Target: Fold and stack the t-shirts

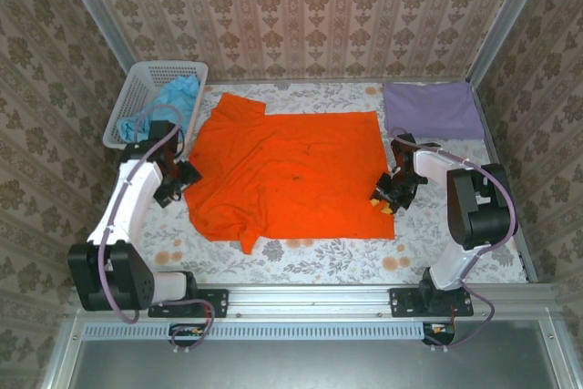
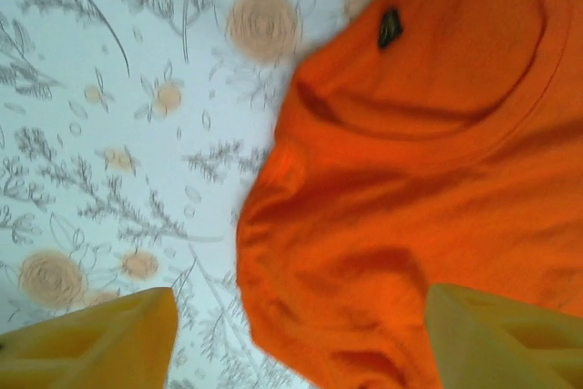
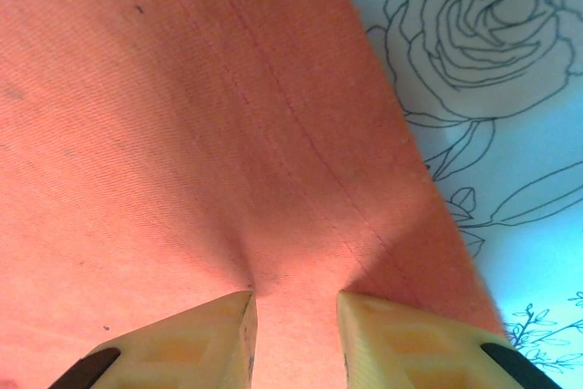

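The orange t-shirt [image 1: 291, 170] lies spread flat across the middle of the floral table, its collar toward the left. My left gripper [image 1: 178, 187] hovers at the shirt's left edge. In the left wrist view it [image 2: 301, 302] is open wide over the collar and shoulder fabric [image 2: 428, 179]. My right gripper [image 1: 387, 198] sits on the shirt's right edge. The right wrist view has it [image 3: 296, 302] part open over a puckered fold of orange cloth [image 3: 182, 134] near the stitched hem. The lavender t-shirt [image 1: 433, 108] lies folded at the back right. The light blue t-shirt [image 1: 178, 97] is crumpled in the basket.
A white lattice basket [image 1: 137, 88] stands at the back left corner. Bare floral tablecloth [image 1: 301, 257] runs along the near edge in front of the orange shirt. Patterned walls close in the table on three sides.
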You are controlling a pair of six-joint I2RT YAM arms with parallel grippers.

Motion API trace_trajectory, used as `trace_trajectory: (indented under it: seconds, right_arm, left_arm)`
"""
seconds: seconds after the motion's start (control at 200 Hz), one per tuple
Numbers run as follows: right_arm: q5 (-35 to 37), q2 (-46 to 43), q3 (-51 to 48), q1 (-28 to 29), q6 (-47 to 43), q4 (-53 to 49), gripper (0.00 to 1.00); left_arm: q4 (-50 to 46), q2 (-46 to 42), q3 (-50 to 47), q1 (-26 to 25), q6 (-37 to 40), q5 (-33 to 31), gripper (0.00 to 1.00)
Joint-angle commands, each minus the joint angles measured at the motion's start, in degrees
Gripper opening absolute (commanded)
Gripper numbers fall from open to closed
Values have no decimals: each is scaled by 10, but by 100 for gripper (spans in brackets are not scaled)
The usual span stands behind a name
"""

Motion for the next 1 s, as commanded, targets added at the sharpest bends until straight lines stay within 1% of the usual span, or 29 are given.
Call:
trace_trajectory:
  seconds: [0.0,0.07,0.13,0.27,0.375,0.48,0.595,0.655,0.705,0.775,0.79,0.845,0.9,0.995]
  right_arm:
    - [8,17,12,-3,2,0,32]
    - [10,16,15,-4,-1,-3,32]
    - [18,16,17,-4,-2,-6,32]
    - [35,22,22,-4,-7,-9,32]
    - [44,18,34,-4,-8,-22,32]
    - [55,-14,36,-3,-7,-14,32]
    - [66,-58,40,0,-2,14,39]
    - [72,-65,51,3,1,35,44]
    - [83,-62,63,4,10,57,46]
    - [101,-35,86,4,29,108,46]
    - [104,-25,92,4,32,132,45]
    - [107,15,128,4,38,166,39]
    - [114,69,183,5,34,165,33]
    - [101,153,290,6,13,136,26]
  left_arm:
    - [10,72,31,11,55,28,60]
    - [38,112,36,8,65,63,51]
    - [59,140,39,0,69,78,49]
    - [90,210,62,-29,71,90,49]
    - [94,263,113,-62,73,101,52]
    - [95,316,173,-93,77,100,54]
    - [94,376,250,-111,76,103,56]
    - [102,405,285,-118,75,101,56]
    - [107,431,312,-122,74,100,56]
    - [103,472,357,-126,80,97,55]
    - [101,480,366,-126,81,95,55]
    - [95,511,398,-127,77,94,54]
    - [89,535,420,-131,69,90,53]
    - [82,564,451,-138,56,98,52]
